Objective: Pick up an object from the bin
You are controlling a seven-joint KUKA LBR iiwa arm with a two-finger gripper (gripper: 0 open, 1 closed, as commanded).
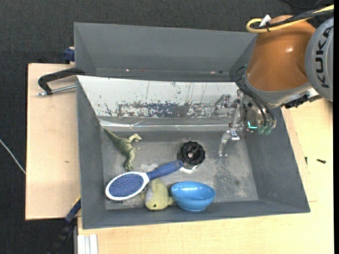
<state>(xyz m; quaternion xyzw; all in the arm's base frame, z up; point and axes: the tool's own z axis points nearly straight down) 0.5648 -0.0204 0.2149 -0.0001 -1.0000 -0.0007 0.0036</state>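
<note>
**Hovering gripper, right part of bin; black knob nearest**

Jaws: whether apart or together cannot be told.

Gripper: hangs below the orange wrist cover, over bare floor in the right part of the bin, near the back wall.

Nearest item: black round knob, just left of the gripper and apart from it, mid-floor. Dark, ridged rim, round in outline, so no long axis to tell; a pale patch shows at its lower edge.

Open room: bare floor lies right of the knob and below the gripper, as far as the right wall.

Further items, front-left:
- Blue brush, white-rimmed oval head at lower left; long axis runs up and right, handle end just beside the knob.
- Blue bowl, near the front wall, mouth tilted up.
- Yellowish lump, between brush head and bowl, touching both.
- Green toy dinosaur, left of the knob, well apart, head towards the front.
</note>
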